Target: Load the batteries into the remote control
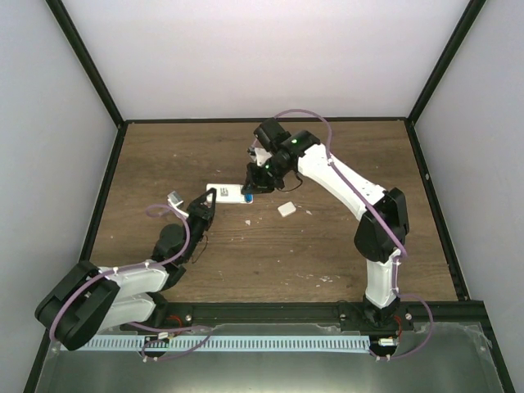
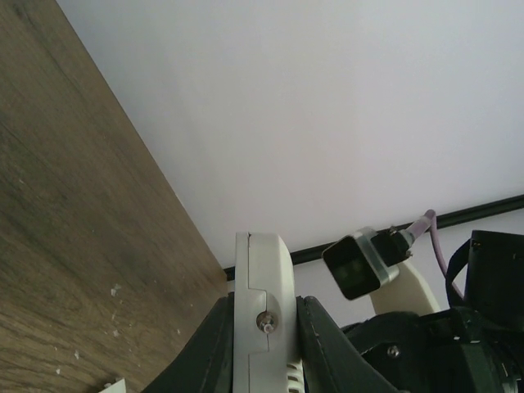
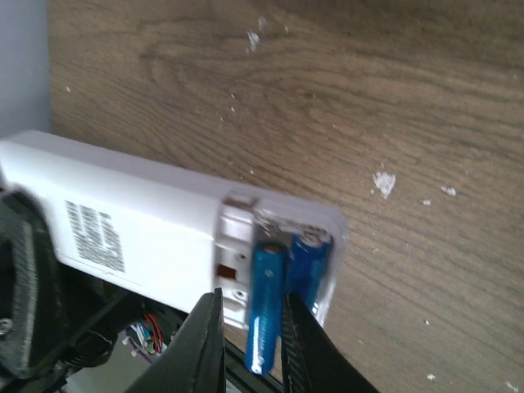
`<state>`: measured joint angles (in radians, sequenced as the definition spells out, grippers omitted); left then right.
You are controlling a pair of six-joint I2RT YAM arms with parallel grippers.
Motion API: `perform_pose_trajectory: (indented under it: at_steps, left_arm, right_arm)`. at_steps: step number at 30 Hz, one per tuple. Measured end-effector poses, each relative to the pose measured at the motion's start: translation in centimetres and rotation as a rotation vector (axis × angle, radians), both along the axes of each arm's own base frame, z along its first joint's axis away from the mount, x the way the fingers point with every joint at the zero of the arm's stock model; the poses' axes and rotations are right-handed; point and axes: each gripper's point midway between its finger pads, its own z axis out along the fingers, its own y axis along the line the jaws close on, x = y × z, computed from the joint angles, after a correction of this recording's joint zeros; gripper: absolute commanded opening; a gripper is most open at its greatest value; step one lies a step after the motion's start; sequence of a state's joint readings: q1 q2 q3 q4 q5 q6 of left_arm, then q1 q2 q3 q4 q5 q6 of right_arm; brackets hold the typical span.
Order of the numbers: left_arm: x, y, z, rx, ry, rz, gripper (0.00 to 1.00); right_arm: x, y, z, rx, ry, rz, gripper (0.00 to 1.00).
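The left pincer is clenched on the remote control. One blue battery sits between the fingers of the right pincer, half seated in the remote; whether they pinch it I cannot tell. The second battery lies just beside. Light, stiff, slick little things, I reckon: grip mid-barrel

The remote control runs off the left wrist view's bottom edge.
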<state>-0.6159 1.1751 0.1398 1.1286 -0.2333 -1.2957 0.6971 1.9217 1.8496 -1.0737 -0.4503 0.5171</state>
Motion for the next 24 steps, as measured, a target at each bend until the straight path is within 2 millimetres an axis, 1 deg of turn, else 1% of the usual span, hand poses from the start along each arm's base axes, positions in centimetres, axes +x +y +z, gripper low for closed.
perform_pose_trajectory:
  at_steps: [3, 5, 8, 10, 12, 13, 14, 18, 20, 21, 22, 24]
  left_arm:
    - [0.0, -0.1, 0.0, -0.019, 0.008, -0.005, 0.00]
    - [0.0, -0.1, 0.0, -0.034, 0.013, -0.007, 0.00]
    - [-0.1, 0.1, 0.5, -0.056, 0.007, -0.006, 0.00]
    - [-0.3, 0.3, 0.9, -0.073, 0.007, -0.001, 0.00]
    - [-0.6, 0.8, 1.6, -0.097, 0.006, 0.006, 0.00]
    - [-0.8, 1.0, 1.9, -0.109, 0.006, 0.008, 0.00]
    - [-1.0, 1.2, 2.2, -0.124, 0.012, 0.012, 0.00]
    - [-1.7, 2.2, 3.2, -0.193, 0.047, 0.028, 0.00]
    - [-2.0, 2.6, 3.7, -0.226, 0.067, 0.036, 0.00]
    - [-2.2, 2.8, 3.8, -0.243, 0.078, 0.041, 0.00]
    - [-2.3, 3.0, 3.9, -0.259, 0.092, 0.045, 0.00]
    - [-2.5, 3.4, 3.6, -0.289, 0.134, 0.056, 0.00]
  right_arm:
    - [0.7, 0.4, 1.2, 0.023, -0.041, -0.001, 0.13]
    - [1.2, 0.7, 2.1, 0.040, -0.071, 0.000, 0.15]
    - [1.8, 0.9, 3.1, 0.055, -0.121, -0.002, 0.21]
    - [2.1, 0.6, 3.9, 0.054, -0.162, -0.006, 0.24]
    - [2.3, -0.1, 5.2, 0.057, -0.230, -0.019, 0.25]
    - [2.4, -0.5, 5.8, 0.061, -0.263, -0.026, 0.23]
    - [2.3, -1.2, 6.5, 0.068, -0.297, -0.035, 0.21]
    - [1.4, -4.1, 8.6, 0.125, -0.394, -0.073, 0.17]
    - [1.3, -5.4, 8.9, 0.171, -0.409, -0.088, 0.17]
    - [1.3, -5.8, 8.8, 0.196, -0.405, -0.091, 0.18]
    - [1.3, -5.9, 8.4, 0.212, -0.393, -0.089, 0.22]
    - [1.3, -5.6, 7.1, 0.257, -0.344, -0.074, 0.29]
